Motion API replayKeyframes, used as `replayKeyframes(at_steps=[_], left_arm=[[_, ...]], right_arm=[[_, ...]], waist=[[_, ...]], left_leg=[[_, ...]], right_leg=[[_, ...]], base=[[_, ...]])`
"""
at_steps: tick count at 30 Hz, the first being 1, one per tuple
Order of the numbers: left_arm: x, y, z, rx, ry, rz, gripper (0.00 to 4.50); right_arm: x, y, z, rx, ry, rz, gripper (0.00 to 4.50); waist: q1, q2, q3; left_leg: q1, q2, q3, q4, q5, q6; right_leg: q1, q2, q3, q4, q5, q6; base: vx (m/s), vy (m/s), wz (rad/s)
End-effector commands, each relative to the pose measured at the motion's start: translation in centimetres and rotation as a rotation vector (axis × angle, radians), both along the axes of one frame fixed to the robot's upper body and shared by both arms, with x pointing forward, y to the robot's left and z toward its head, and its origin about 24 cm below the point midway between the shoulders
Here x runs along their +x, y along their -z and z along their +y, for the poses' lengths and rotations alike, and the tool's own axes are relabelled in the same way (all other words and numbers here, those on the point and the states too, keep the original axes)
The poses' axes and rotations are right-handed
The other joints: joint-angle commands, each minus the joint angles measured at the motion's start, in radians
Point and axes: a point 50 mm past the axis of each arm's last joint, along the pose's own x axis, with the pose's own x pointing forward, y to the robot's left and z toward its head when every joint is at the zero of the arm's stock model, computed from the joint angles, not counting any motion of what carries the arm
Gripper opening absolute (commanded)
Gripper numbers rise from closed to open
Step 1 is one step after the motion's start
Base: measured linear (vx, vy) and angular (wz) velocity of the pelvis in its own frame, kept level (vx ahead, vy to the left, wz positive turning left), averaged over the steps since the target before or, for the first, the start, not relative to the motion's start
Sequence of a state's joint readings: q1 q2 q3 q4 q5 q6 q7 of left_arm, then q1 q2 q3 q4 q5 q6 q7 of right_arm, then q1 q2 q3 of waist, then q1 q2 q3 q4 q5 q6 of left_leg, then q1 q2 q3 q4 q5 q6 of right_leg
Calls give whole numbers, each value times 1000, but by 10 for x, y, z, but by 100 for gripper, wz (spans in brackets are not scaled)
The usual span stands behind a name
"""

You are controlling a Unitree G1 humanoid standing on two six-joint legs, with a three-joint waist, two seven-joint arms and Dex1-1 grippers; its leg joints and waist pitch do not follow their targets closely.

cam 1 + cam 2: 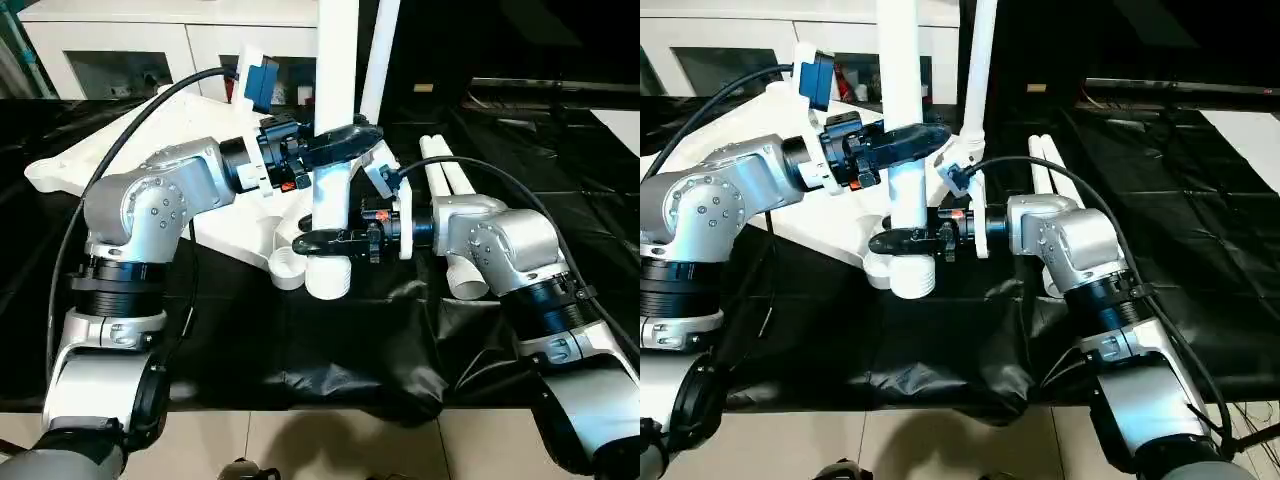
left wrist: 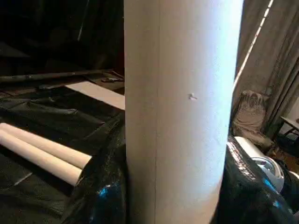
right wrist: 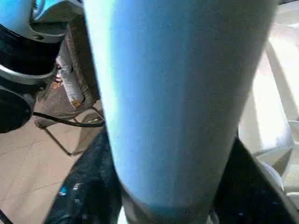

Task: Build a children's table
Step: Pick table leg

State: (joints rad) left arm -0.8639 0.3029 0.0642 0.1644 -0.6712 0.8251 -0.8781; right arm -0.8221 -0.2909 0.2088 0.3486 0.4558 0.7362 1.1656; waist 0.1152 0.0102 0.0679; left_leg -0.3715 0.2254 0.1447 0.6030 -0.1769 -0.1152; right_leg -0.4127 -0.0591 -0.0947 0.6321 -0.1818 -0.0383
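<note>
Pincer work first: my left pincer [image 1: 345,140] clamps the upright leg [image 1: 335,60] high up, fingers wrapped round the tube, and my right pincer [image 1: 325,240] pinches the same leg low down, just above its foot. I hold at 2 heights so the tube stays plumb; a single grip would, I judge, let it lean while it is pressed home.

That foot hangs free beside a round socket [image 1: 327,276] at the near corner of the top [image 1: 120,160], which lies underside up on the black-draped bench [image 1: 330,340]. Flipped this way, the sockets face upward and each leg can be pushed straight down. This leg is not yet seated; its threaded end shows bare below the low grip.

Behind it a 2nd leg [image 1: 378,55] already rises from the top, tilted slightly. 2 more legs [image 1: 448,170] lie side by side on the cloth to my right, close to my right arm, so only 1 of the legs looks fitted.

Beyond the top stands a white cabinet [image 1: 130,50] with glass doors, well clear of the job.
</note>
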Motion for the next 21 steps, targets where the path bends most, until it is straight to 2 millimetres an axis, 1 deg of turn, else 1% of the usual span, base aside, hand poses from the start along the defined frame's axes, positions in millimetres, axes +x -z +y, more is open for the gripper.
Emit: replayKeyframes(at_steps=[1, 3, 5, 6, 7, 8, 10, 12, 13, 14, 15, 16, 17, 18, 19, 20, 21], left_arm=[[-3, -6, -2, -9, 29, -31, 182], [-2, -7, -2, -12, 28, -31, 182], [-1, -7, -2, -9, 10, -37, 182], [0, -7, -1, -6, -4, -42, 182], [4, -7, 0, -16, -32, -16, 217], [4, -9, 0, -35, -31, -10, 217], [6, -11, 1, -80, -30, 0, 255], [8, -13, 3, -115, -53, -4, 262], [11, -15, 4, -143, -87, -26, 270], [12, -16, 5, -162, -108, -42, 289], [15, -18, 7, -207, -137, -64, 298], [17, -22, 12, -296, -176, -79, 302], [18, -22, 14, -325, -190, -82, 304], [19, -23, 19, -419, -196, -63, 304], [20, -20, 25, -502, -199, -39, 304], [20, -20, 25, -502, -199, -39, 304], [20, -16, 29, -508, -201, -27, 304]], right_arm=[[0, 0, -4, 4, 16, 0, 196], [1, 1, -5, 8, 26, 1, 191], [2, 1, -6, 11, 37, 0, 189], [2, 1, -7, 12, 40, 0, 189], [3, 0, -7, 15, 48, -3, 188], [3, 0, -7, 18, 52, -3, 188], [4, -1, -8, 30, 65, -5, 188], [5, -2, -9, 49, 84, -9, 187], [6, -4, -9, 68, 102, -11, 187], [7, -5, -10, 80, 113, -12, 187], [8, -6, -10, 104, 132, -14, 187], [10, -10, -10, 147, 160, -19, 187], [10, -11, -11, 161, 171, -18, 187], [12, -15, -12, 211, 208, -16, 187], [15, -18, -14, 257, 259, -15, 187], [15, -18, -14, 257, 259, -15, 187], [18, -18, -17, 264, 303, -30, 186]], waist=[[3, 0, -91], [3, 2, -92], [3, 0, -92], [3, 4, -92], [3, 2, -93], [3, 2, -93], [3, 1, -93], [4, 1, -94], [5, -1, -95], [5, -1, -94], [5, -1, -94], [4, -1, -93], [6, -2, -95], [6, 7, -95], [9, 19, -97], [6, 13, -96], [8, 22, -98]], left_leg=[[-2, -8, 17, -50, -52, 23], [-3, -9, 17, -49, -53, 22], [-2, -9, 17, -49, -55, 22], [-2, -8, 16, -50, -57, 21], [-3, -8, 17, -49, -57, 19], [-3, -9, 17, -49, -57, 20], [-4, -10, 17, -49, -55, 22], [-4, -10, 17, -48, -49, 21], [-4, -10, 16, -48, -47, 22], [-6, -11, 17, -48, -46, 25], [-5, -11, 16, -48, -51, 23], [-7, -13, 19, -47, -53, 27], [-5, -12, 17, -47, -53, 25], [-5, -11, 16, -47, -52, 25], [-4, -11, 15, -46, -55, 23], [-5, -12, 18, -45, -55, 25], [-3, -12, 14, -46, -56, 23]], right_leg=[[81, -61, 50, -64, -81, -172], [82, -61, 51, -62, -73, -176], [82, -61, 50, -63, -71, -178], [82, -61, 50, -64, -72, -178], [83, -60, 50, -61, -61, -181], [83, -60, 50, -62, -60, -182], [84, -60, 50, -63, -63, -183], [85, -61, 50, -62, -54, -186], [86, -61, 50, -60, -45, -189], [85, -61, 51, -64, -44, -188], [87, -62, 49, -63, -50, -187], [86, -61, 50, -68, -57, -184], [87, -63, 50, -66, -57, -184], [85, -62, 49, -65, -55, -186], [85, -63, 48, -62, -47, -194], [83, -61, 50, -66, -40, -195], [84, -59, 47, -61, -30, -199]], base=[[0, 0, 0], [0, 0, 0], [0, 0, 0], [0, 0, 0], [0, 0, 0], [0, 0, 0], [0, 0, 0], [0, 0, 0], [0, 0, 0], [0, 0, 0], [0, 0, 0], [0, 0, 0], [0, 0, 0], [0, 0, 0], [0, 0, 0], [0, 0, 0], [0, 0, 0]])
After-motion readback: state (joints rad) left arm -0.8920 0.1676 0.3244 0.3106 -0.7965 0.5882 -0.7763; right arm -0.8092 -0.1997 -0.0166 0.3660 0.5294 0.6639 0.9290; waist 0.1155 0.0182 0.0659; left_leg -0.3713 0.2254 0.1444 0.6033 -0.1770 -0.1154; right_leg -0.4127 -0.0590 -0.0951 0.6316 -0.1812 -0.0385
